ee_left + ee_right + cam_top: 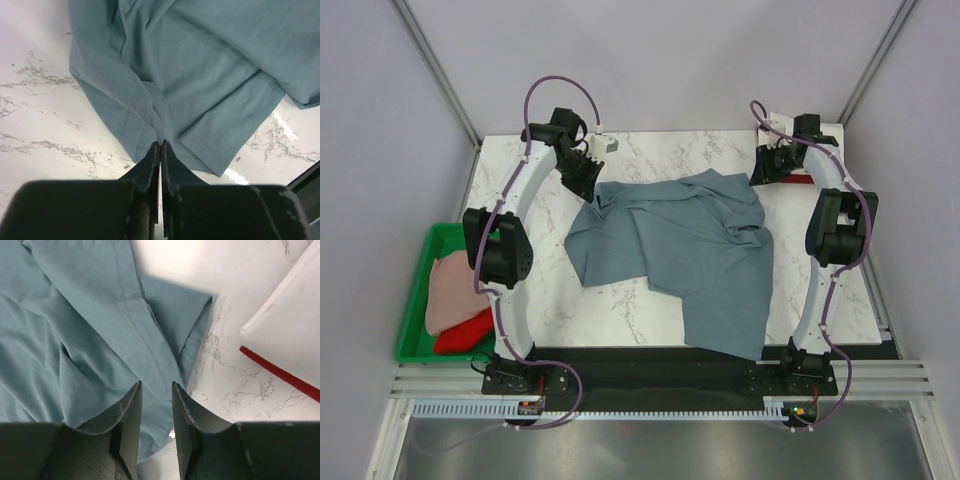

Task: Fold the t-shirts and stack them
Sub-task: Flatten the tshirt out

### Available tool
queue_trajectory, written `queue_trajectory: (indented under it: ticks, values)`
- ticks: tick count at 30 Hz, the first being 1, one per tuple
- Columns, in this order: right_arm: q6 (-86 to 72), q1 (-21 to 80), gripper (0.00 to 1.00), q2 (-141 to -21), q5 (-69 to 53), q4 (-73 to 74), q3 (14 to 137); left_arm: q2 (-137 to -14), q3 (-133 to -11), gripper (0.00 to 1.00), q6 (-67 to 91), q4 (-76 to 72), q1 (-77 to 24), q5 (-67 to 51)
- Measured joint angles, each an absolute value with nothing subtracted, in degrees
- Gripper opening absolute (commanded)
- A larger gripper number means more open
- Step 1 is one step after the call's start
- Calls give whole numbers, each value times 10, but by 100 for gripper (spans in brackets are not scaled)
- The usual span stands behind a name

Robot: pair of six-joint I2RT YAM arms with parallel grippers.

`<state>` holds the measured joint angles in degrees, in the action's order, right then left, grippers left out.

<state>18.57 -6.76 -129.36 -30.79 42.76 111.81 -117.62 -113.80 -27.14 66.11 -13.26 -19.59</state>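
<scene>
- green tray sits off the table's left edge near the near-left corner, holding a pale pink t-shirt and a red t-shirt, both bunched up
- folded white t-shirt lies on a red folded layer at the far-right corner, just beside the blue-grey sleeve but apart from it
- in the top view the right arm covers most of that stack and a red strip and parts of the white t-shirt show
- blue-grey t-shirt is spread crumpled over the middle of the table, reaching from near the far edge down over the near edge onto the black base strip
- left fingers are towards the far-left corner, at the shirt's far-left tip
- left wrist view: left fingers are pressed together, clamped on a raised ridge of the blue-grey t-shirt
- right fingers are near the far-right corner, over the shirt's far-right part
- right wrist view: right fingers stand apart with a clear gap; the blue-grey t-shirt lies flat under them, stitched hem running into the gap, nothing gripped
- only the wrist views show the finger states, the double-stitched hem and the fine knit weave
- only the top view shows the tray and the shirt's whole outline
- table top is white marble-look with grey veins, smooth
- shirt cloth is soft and matte, with many folds and a short sleeve doubled over at the right
</scene>
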Motion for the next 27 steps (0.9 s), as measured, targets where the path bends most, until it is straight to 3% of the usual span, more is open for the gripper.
queue_trajectory:
  ticks: [19,27]
  values:
    - [182,-70,40,-1349,-285,438,1119,-1176,-1140,3,-271,662,-133,-195]
    - [188,-70,34,-1349,-277,439,1119,-1178,-1151,3,-271,661,-133,-196]
